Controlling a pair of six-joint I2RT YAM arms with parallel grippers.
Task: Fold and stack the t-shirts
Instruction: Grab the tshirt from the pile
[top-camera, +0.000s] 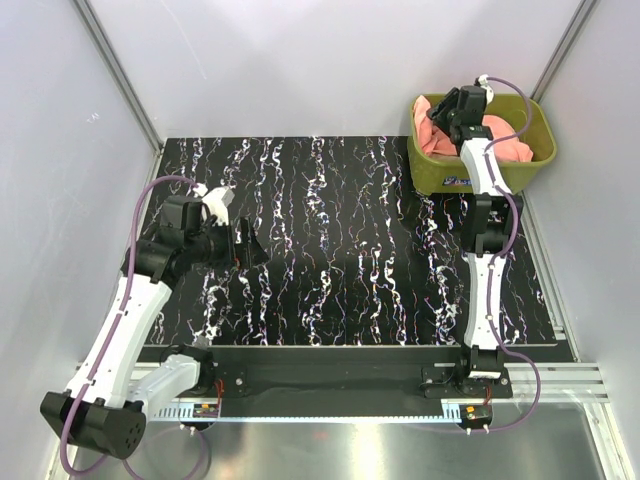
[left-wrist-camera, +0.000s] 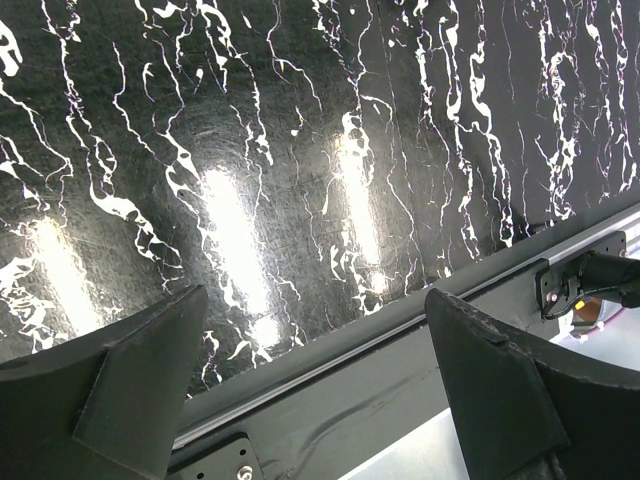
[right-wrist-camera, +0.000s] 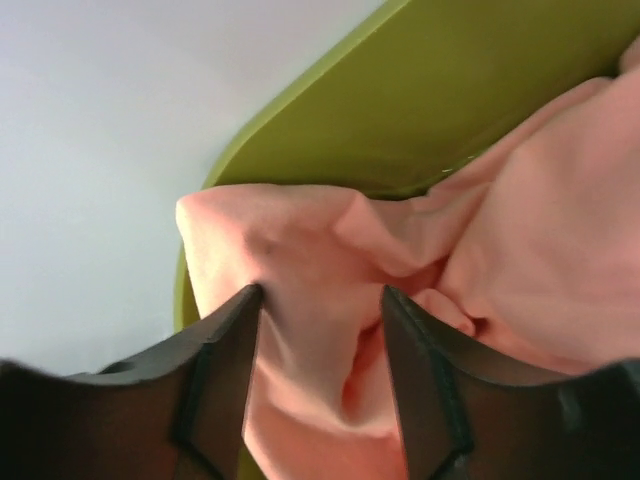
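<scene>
A salmon-pink t-shirt lies crumpled in the olive-green tub at the back right. My right gripper reaches down into the tub. In the right wrist view the right gripper is open, and a raised fold of the pink t-shirt stands between its fingers, touching both fingertips. The tub wall rises behind. My left gripper hovers open and empty over the left of the black marbled mat. No blue or beige shirt is in view.
The left wrist view shows the left gripper over the mat near its front edge, with the metal rail below. White walls close in on the left, the back and the right.
</scene>
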